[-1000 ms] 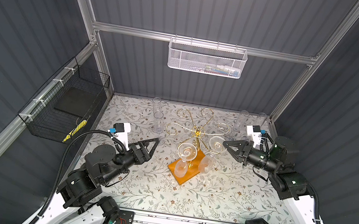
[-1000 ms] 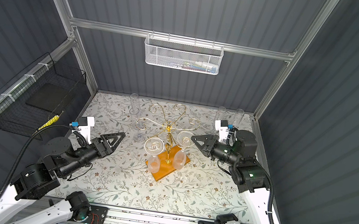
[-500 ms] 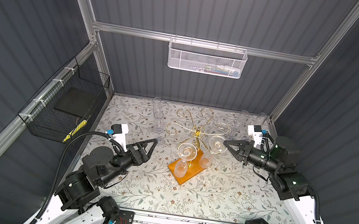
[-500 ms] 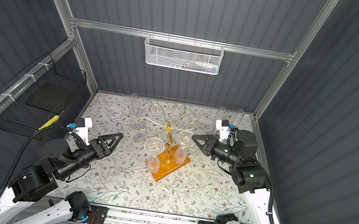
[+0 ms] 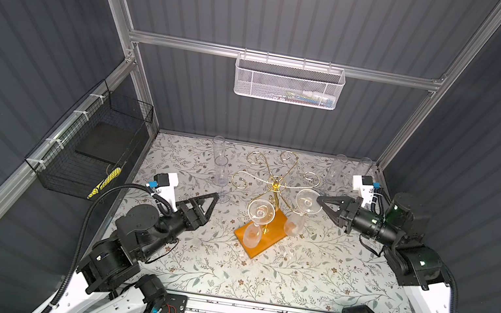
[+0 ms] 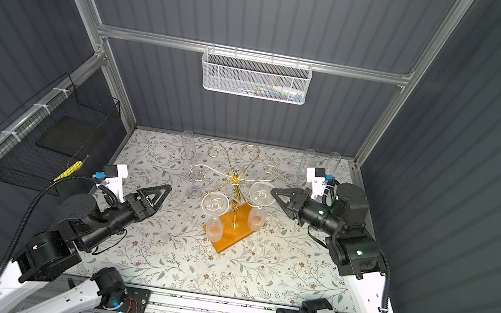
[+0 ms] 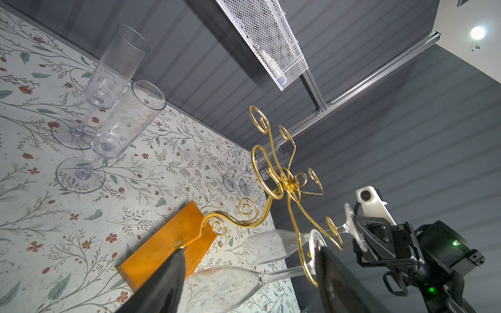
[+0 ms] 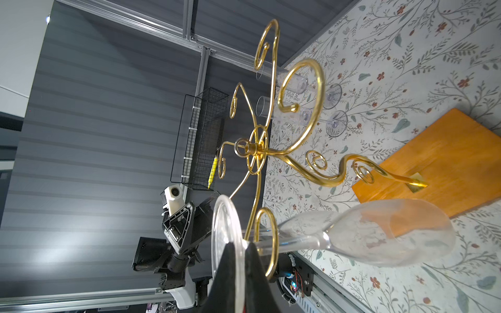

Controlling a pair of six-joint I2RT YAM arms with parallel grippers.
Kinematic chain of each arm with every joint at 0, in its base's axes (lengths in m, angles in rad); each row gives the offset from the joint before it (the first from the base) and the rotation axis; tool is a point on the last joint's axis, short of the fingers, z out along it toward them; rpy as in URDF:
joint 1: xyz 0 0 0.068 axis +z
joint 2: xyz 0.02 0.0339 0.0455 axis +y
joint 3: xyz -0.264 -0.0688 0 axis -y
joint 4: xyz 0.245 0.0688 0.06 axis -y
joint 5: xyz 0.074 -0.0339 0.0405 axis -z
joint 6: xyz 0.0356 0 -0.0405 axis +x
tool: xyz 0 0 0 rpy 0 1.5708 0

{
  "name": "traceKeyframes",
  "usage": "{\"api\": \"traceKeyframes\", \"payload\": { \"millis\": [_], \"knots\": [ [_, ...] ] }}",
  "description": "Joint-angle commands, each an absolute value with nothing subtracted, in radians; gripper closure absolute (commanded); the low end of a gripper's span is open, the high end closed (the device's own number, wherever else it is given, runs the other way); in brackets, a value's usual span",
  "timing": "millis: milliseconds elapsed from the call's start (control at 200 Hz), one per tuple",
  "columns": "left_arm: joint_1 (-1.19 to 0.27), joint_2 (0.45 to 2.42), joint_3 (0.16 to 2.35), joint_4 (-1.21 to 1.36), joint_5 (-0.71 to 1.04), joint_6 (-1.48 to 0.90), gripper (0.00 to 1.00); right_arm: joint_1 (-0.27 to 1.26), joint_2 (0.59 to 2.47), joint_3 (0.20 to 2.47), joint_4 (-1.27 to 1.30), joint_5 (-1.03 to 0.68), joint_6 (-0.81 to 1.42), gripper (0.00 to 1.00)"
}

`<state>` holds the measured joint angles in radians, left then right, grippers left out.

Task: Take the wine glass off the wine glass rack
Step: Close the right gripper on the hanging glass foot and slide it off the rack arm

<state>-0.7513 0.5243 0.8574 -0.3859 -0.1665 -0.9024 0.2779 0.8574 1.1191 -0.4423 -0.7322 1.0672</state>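
1. Dark grey ribbed walls close in a floral-patterned desk (image 5: pixel 308 277). A black wire basket (image 5: pixel 89 144) hangs on the wall far left of the wine glass rack (image 5: pixel 276 182). A white mesh basket (image 5: pixel 289 83) hangs on the rail behind and above it.
2. Left of the rack, the left gripper (image 5: pixel 213 197) hovers with its jaws spread wide and empty. It is clear of the gold wire and has barely shifted over the last second.
3. Two champagne flutes (image 5: pixel 220 171) stand upright just left of the rack, the nearer one's foot close to that gripper.
4. The rack stands upright on its orange wooden base. A second wine glass (image 5: pixel 261 213) hangs bowl-down from a front arm, untouched.
5. The wine glass (image 5: pixel 306 201) hangs bowl-down on the rack's right-hand arm, its stem inside the scroll and its foot above the wire.
6. What changed is on the rack's right. A second ago the right gripper (image 5: pixel 321 199) had its jaws slightly apart at that foot. Now they are pinched shut on the foot's rim, and the right wrist view shows the fingers (image 8: pixel 227 271) either side of the clear disc.
7. So the grasp looks made, but the glass is not yet free. The next move probably calls for drawing the stem inward along the arm. A thin rim hold could slip, or it could drag the rack.
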Motion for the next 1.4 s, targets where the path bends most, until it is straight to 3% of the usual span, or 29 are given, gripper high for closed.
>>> {"api": "traceKeyframes", "payload": {
  "millis": [0, 410, 1061, 1396],
  "knots": [
    [-0.748, 0.526, 0.877, -0.400, -0.186, -0.895, 0.23, 0.282, 0.849, 1.164, -0.488, -0.759, 1.077, 1.00],
    [-0.748, 0.519, 0.874, -0.411, -0.196, -0.886, 0.23, 0.341, 0.884, 1.210, -0.497, -0.776, 1.113, 1.00],
    [-0.748, 0.456, 0.849, -0.444, -0.220, -0.896, 0.23, 0.379, 1.113, 1.374, -0.464, -0.720, 1.074, 1.00],
    [-0.747, 0.446, 0.864, -0.471, -0.242, -0.884, 0.23, 0.326, 1.080, 1.359, -0.525, -0.695, 1.037, 1.00]
  ]
}}
